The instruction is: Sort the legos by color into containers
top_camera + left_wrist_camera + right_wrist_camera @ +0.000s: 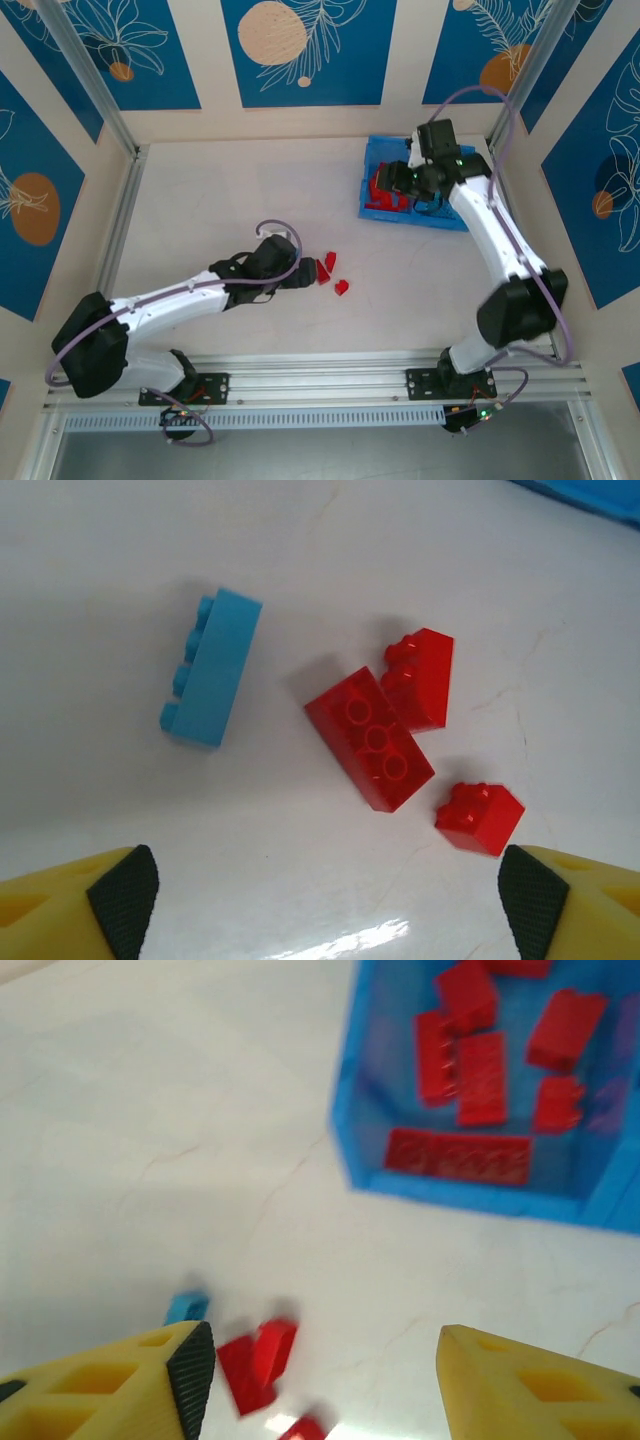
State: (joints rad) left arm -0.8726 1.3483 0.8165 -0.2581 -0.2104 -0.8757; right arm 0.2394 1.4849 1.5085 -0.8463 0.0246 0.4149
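Left gripper point(328, 892): fingers wide apart, empty, low over the table point(90, 540). Just beyond lie four loose legos: one light-blue brick point(212, 668) left, three red bricks point(370, 738) clustered right. Right gripper point(322, 1355): spread wide, holding nothing, near the blue bin point(345, 1110). About seven red pieces point(458, 1155) lie in its left compartment.

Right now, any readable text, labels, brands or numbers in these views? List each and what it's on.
No readable text anywhere.
Long red brick and blue brick: bare studs, no legible embossing.
Blue bin: no label visible; the right wrist view is blurred.
Wall panels: leaf and circle patterns only, no lettering.
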